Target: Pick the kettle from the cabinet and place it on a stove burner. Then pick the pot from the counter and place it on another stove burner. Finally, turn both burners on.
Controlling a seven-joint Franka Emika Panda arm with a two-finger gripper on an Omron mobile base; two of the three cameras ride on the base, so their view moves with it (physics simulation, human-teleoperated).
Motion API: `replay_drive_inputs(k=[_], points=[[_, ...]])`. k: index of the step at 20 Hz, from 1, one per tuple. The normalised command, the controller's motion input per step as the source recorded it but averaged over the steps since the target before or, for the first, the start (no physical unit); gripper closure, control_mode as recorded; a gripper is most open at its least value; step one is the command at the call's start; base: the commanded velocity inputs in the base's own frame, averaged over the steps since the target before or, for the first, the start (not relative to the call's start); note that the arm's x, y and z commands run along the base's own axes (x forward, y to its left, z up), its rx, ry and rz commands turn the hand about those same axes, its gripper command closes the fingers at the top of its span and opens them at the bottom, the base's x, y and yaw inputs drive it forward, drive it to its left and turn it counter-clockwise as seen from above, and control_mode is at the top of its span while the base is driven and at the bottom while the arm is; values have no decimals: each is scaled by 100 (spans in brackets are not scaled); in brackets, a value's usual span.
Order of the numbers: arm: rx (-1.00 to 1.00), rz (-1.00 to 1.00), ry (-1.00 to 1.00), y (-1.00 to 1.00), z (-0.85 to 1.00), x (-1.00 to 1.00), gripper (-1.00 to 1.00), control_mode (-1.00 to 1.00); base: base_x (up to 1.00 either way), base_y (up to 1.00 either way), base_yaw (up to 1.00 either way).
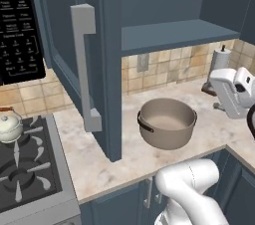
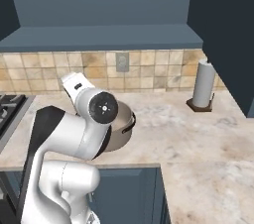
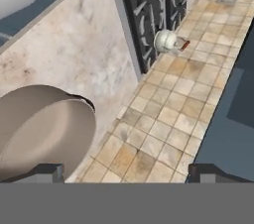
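**Hand view: kettle on the stove, pot next**

Hand view shows the small cream-white rounded kettle [image 3: 166, 40] already sitting on a grate of the black four-burner gas stove [image 3: 149, 5], so the pot step looks to be in hand. The wide round taupe-grey metal pot [image 3: 37, 129] rests on the beige marbled stone surface [image 3: 84, 54], close below the hand [image 3: 124, 172]. Its fingers [image 3: 47, 172] stand wide apart, holding and touching nothing. Next, I judge, the hand must drop onto the pot's rim.
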Motion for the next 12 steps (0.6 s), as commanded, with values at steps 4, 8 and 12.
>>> replay_drive_inputs(k=[4,8,12], points=[[-3,-2,5,-2,-29,9,-100,-100,0,0,0],[-3,-4,9,0,-25,20,-100,-100,0,0,0],[-2,-7,14,0,-20,37,-100,-100,0,0,0]])
